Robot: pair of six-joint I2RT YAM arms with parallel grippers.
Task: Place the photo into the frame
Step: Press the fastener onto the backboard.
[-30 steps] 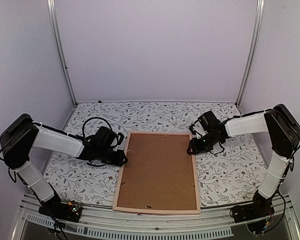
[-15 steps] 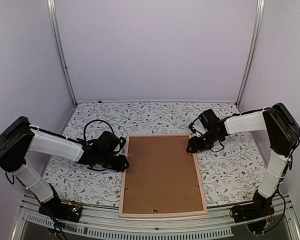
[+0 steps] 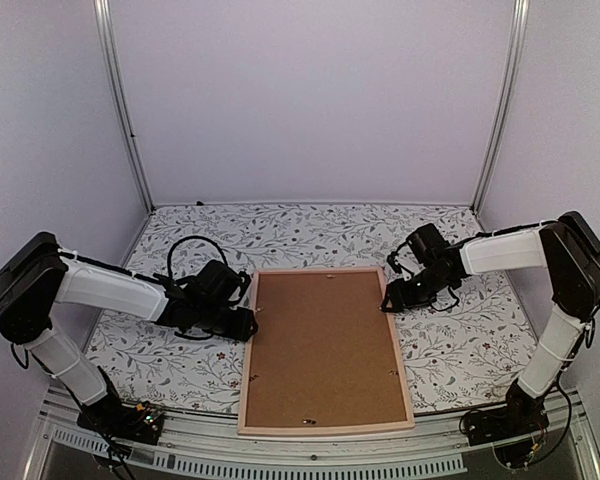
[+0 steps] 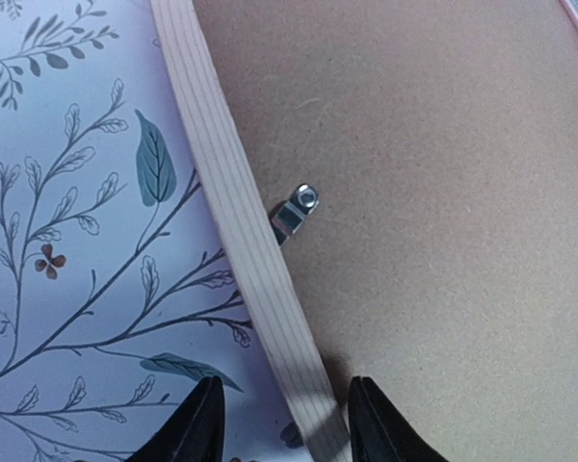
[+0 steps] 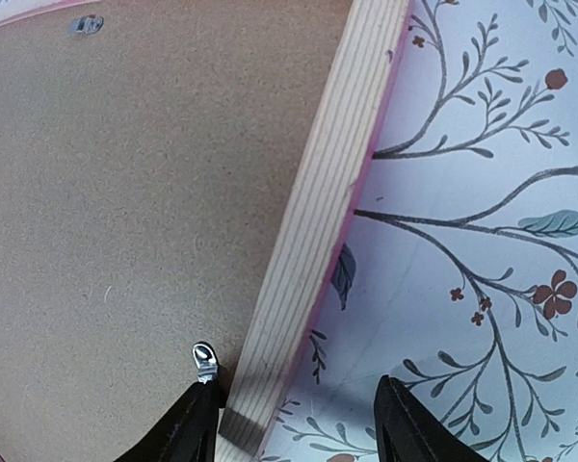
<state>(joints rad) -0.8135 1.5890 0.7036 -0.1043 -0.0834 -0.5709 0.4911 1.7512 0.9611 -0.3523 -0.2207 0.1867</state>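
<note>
Top view: the frame [image 3: 325, 427] lies face-down at lower centre on the floral table [image 3: 460, 340], backing board [image 3: 325, 345] up; left wrist view: left gripper [image 4: 284, 423] spread, straddling the rail below a metal clip [image 4: 297, 212]; right wrist view: right gripper [image 5: 299, 428] spread, straddling the rail at bottom.

Spread gripper [image 5: 294, 428] astride the pale frame [image 5: 335, 164] rail

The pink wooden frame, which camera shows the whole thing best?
Top external: the whole pink wooden frame shows, with the brown backing board inside it. The wrist views each show only one stretch of rail beside a small metal clip.
</note>
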